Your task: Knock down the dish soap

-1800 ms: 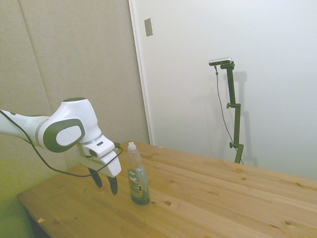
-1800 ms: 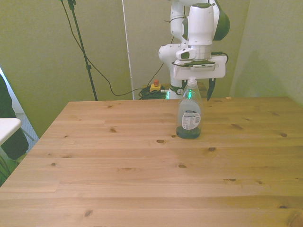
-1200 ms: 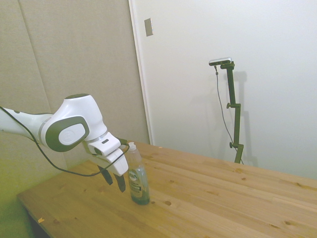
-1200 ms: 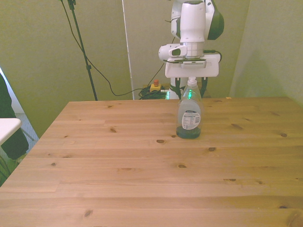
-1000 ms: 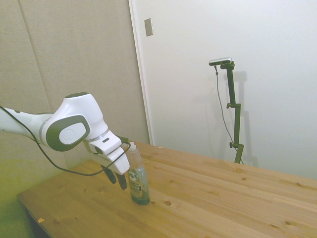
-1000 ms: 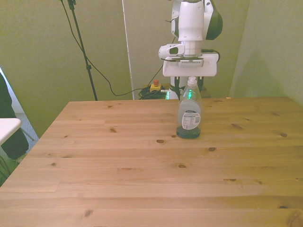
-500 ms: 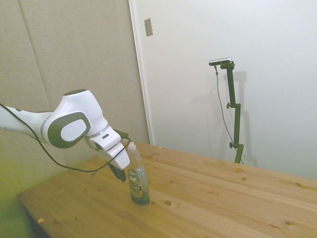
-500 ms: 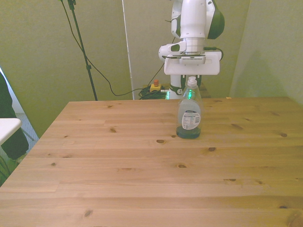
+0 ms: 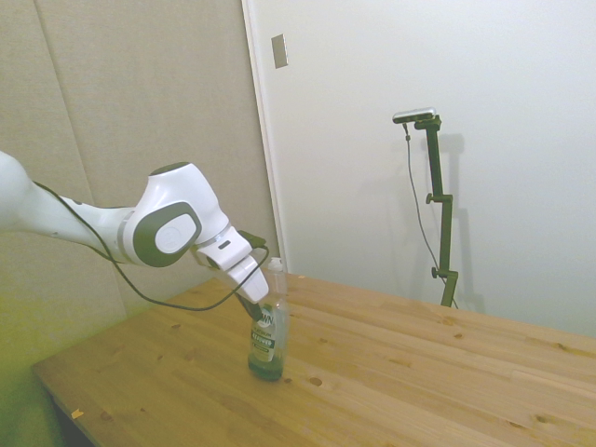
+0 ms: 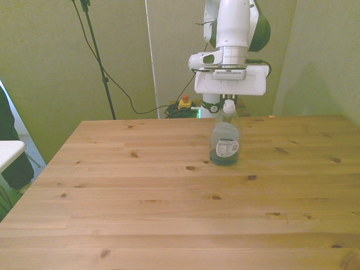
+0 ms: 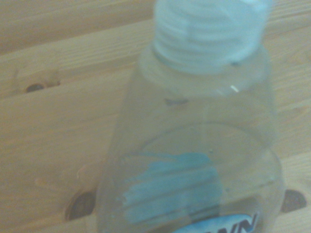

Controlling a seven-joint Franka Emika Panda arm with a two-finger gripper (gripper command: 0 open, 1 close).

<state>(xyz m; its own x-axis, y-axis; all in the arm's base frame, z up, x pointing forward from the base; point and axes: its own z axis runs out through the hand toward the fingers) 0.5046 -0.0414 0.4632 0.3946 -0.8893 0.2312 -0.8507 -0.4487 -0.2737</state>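
**Mia:** Where is the dish soap, the slim see-through plastic bottle with green liquid at the bottom and a white cap [image 9: 268, 326]?

**Sam:** It is on the light brown wooden table with dark knots [image 10: 169, 214], near the far edge in the front view and a bit toward the front view's right. In the side view the bottle leans. Its top tips away from the arm and its bottom rests on the wood.

**Mia:** Where is it next to the fingers?

**Sam:** The white two-finger gripper [image 9: 250, 300] is right behind the bottle's neck, up high by the cap. It looks like it is touching the bottle there, but I am not sure. In the front view the wide white gripper body [image 10: 230, 82] sits just above the cap [image 10: 228, 105].

**Mia:** Are the fingers wide or narrow?

**Sam:** Narrow. The bottle and the gripper body partly hide them.

**Mia:** Is there any writing?

**Sam:** Yes. The wrist view shows the bottle [image 11: 194, 145] very close. Low on the label I can read dark letters, "WN". Above them is a light blue patch. The small words on the label in the front view are too tiny to read.
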